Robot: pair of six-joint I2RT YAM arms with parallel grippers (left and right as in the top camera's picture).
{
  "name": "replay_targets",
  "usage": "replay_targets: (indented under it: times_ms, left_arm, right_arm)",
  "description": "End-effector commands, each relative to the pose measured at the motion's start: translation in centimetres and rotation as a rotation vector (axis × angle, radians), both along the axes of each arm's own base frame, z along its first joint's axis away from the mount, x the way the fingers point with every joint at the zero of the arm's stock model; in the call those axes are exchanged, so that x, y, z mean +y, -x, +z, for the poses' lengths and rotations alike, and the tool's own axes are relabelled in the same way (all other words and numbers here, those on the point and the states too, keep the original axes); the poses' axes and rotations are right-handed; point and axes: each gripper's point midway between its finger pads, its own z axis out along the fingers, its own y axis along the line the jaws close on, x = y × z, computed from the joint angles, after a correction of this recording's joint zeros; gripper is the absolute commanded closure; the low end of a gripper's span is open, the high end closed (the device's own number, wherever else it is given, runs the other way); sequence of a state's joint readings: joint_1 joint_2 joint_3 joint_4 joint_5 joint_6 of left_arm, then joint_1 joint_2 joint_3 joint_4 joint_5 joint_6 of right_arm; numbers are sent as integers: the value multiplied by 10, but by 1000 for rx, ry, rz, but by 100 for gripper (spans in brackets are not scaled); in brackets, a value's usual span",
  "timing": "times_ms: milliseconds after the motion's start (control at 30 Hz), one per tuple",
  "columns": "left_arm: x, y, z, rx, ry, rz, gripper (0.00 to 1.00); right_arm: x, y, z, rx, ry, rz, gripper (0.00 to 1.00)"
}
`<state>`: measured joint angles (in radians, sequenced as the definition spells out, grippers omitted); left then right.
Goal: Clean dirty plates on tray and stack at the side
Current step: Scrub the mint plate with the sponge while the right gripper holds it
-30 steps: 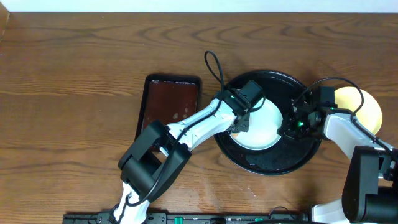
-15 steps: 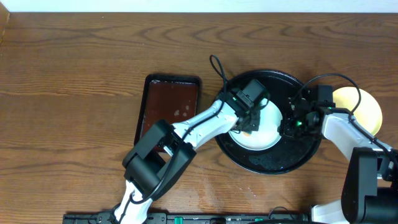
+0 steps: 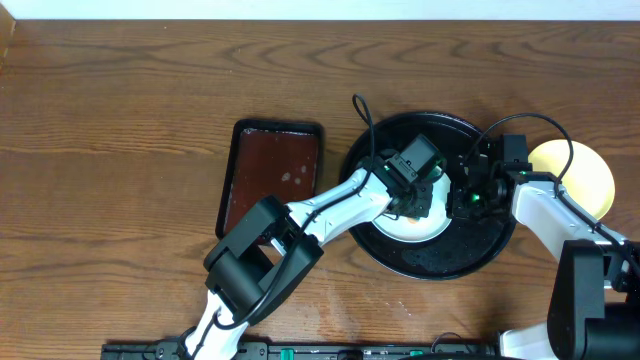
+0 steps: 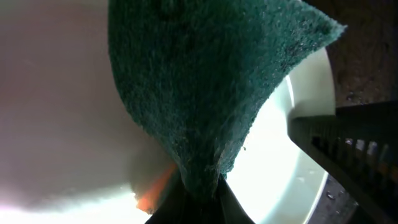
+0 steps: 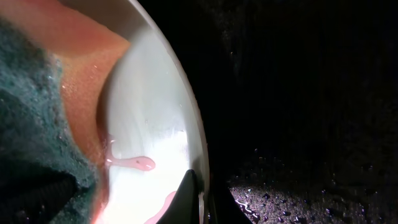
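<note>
Now the left gripper (image 3: pixel 420 198), clamped on the green sponge (image 4: pixel 205 93), has swept rightward across the white plate (image 3: pixel 408 226) lying in the tray (image 3: pixel 440 262), so scrubbing is under way. The right gripper (image 3: pixel 468 196) pinches that plate's rim. A pink smear (image 4: pixel 152 190) shows; the sponge hides the plate's centre.

Overhead straight down; both wrist views close on the same plate (image 4: pixel 295 146)

There are no words, numbers or signs to read on anything in these pictures.
</note>
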<state>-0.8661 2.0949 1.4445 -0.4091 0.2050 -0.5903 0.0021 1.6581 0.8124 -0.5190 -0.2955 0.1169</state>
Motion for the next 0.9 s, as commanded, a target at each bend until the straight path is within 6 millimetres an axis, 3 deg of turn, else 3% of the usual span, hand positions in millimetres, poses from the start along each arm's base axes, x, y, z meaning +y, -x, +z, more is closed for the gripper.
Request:
replay_targets:
  times_ms: [0,167,267,367,600,733,867]
  left_arm:
    - [40,-31,-20,-162,-211,53,92]
    - [107,-72,-11,-357,-518,89,92]
    - [131,-73,-11,-338,-604,89,93]
    - [140,-58,-15,-256,-633,56,92]
    - [109,-5,-30,33,-432,-57,92]
    - [70,25,-26,181,-211,-176,92]
    - [41,40,-17,213,-58,-294,92]
  right_arm:
    - [11,17,-18,54,18,84,99]
    - [11,19,-18,63,19,85,99]
    - [11,19,-18,63,19,85,99]
    - [11,19,-18,62,19,85,99]
    - [11,20,-18,66,19,85,99]
    - [11,20,-18,69,19,85,99]
    - [11,20,-18,68,19,84,99]
